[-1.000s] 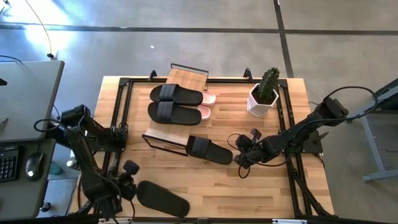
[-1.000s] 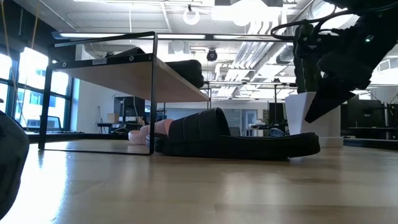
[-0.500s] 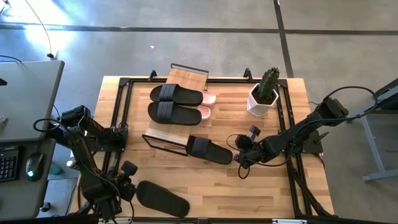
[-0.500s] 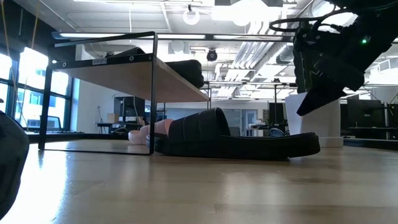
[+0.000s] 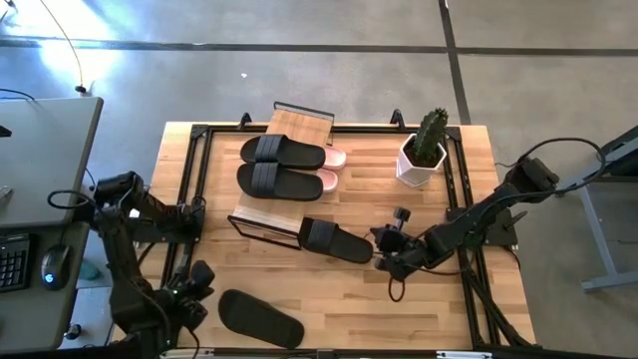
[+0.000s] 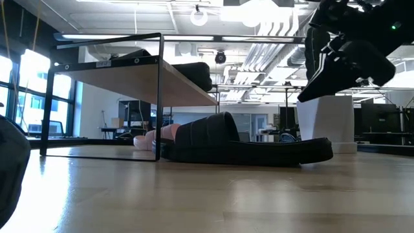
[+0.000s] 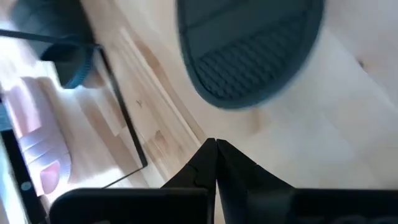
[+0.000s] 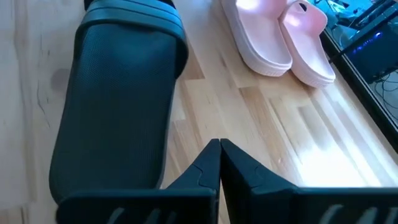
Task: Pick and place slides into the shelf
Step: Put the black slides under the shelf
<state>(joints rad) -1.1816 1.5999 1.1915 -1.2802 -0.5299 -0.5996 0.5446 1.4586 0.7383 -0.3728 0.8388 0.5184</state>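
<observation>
Two dark slides (image 5: 282,153) (image 5: 279,180) lie side by side on the top board of the shelf (image 5: 281,185), a slanted bamboo rack standing toward the far side of the bench (image 5: 339,299), with the pink pair (image 8: 281,30) tucked on the lower level beneath them. Two dark slides are not yet shelved. One dark slide (image 5: 336,240) lies flat on the bench just beside the shelf's near corner, its strap end toward the rack; the other dark slide (image 5: 260,318) lies near the bench's front edge.

The right pincer (image 5: 387,249) hangs just off the heel of the slide by the shelf, its fingers pressed together and holding nothing (the wrist view shows the two tips meeting, with the heel to their left). The left pincer (image 5: 189,299) sits low at the front-left, near the other loose slide, its fingers likewise together and empty.

The slides look like moulded foam: probably light, slightly springy and not fragile, with a textured footbed that should resist slipping. A sole edge or the heel rim offers a thin, firm bite, though a long slide held by one end may droop or swing; the wide strap, arching clear of the footbed, seems the steadier hold. A white cactus pot (image 5: 420,161) stands well apart at the far right.
</observation>
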